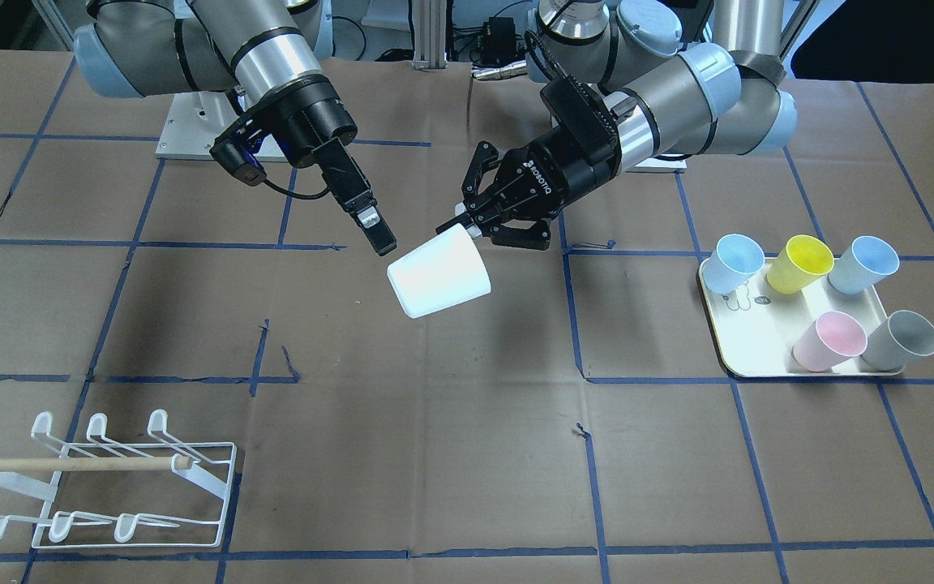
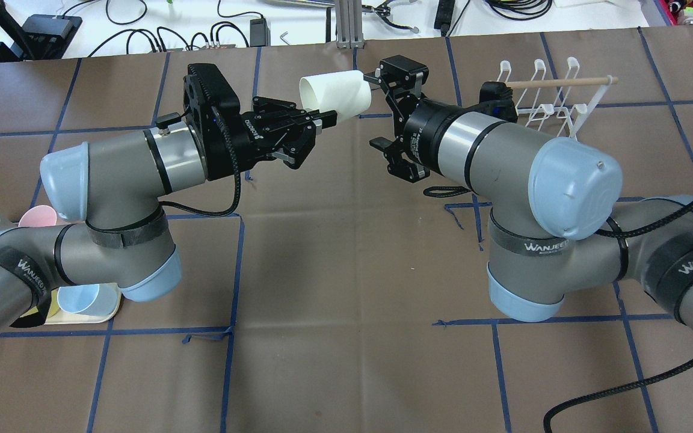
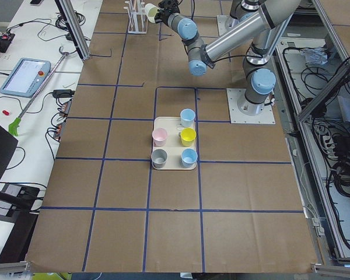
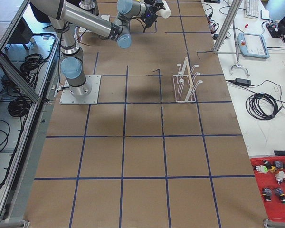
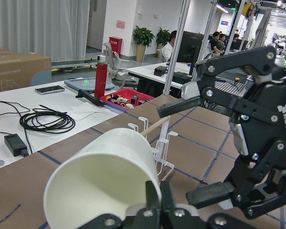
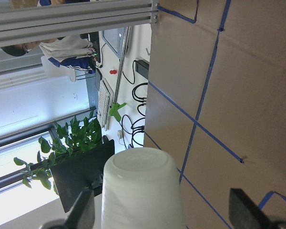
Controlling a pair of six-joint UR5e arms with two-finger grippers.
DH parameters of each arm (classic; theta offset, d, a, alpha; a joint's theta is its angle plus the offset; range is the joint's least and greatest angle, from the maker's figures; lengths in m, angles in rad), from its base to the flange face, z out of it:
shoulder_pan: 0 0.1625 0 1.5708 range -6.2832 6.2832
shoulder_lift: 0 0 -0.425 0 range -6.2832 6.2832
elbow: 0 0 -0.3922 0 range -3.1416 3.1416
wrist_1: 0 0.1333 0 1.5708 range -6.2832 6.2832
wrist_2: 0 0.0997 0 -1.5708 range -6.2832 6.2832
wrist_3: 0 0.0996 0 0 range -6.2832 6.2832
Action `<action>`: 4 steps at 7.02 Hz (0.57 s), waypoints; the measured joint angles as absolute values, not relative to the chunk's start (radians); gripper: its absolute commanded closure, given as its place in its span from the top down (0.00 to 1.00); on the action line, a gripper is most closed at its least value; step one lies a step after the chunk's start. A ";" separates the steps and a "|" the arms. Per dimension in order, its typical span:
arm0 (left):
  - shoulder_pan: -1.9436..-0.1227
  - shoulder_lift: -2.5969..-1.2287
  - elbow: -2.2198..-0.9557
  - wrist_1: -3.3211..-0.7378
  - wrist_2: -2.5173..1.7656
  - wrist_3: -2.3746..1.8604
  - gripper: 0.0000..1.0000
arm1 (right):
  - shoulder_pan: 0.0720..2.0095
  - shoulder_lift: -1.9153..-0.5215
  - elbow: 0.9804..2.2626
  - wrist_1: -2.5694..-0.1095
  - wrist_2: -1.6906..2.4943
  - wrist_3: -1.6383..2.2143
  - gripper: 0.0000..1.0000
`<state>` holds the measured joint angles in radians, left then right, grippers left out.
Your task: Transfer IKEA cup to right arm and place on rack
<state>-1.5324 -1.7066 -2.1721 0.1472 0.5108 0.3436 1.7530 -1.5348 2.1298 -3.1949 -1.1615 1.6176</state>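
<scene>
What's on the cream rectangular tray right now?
Five plastic cups: a light blue cup, a yellow cup, a second light blue cup, a pink cup and a grey cup. They hide part of the cream rectangular tray's printed drawing.

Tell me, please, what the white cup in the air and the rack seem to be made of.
The cup: probably plastic, matte white; its wall is smooth and opaque. The rack: likely white-coated metal wire, judging by its thin bent rods; the dowel across it looks like pale bare wood.
</scene>
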 measured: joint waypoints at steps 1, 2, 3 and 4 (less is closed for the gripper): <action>-1.532 -1.707 -2.172 0.147 0.511 0.344 0.00 | 1.758 -1.518 2.111 -3.193 -1.165 1.622 1.00; -1.532 -1.707 -2.173 0.147 0.511 0.344 0.00 | 1.762 -1.508 2.095 -3.192 -1.170 1.624 1.00; -1.532 -1.706 -2.173 0.147 0.511 0.344 0.00 | 1.766 -1.495 2.081 -3.191 -1.174 1.624 1.00; -1.532 -1.706 -2.173 0.147 0.511 0.344 0.00 | 1.770 -1.477 2.066 -3.192 -1.176 1.624 1.00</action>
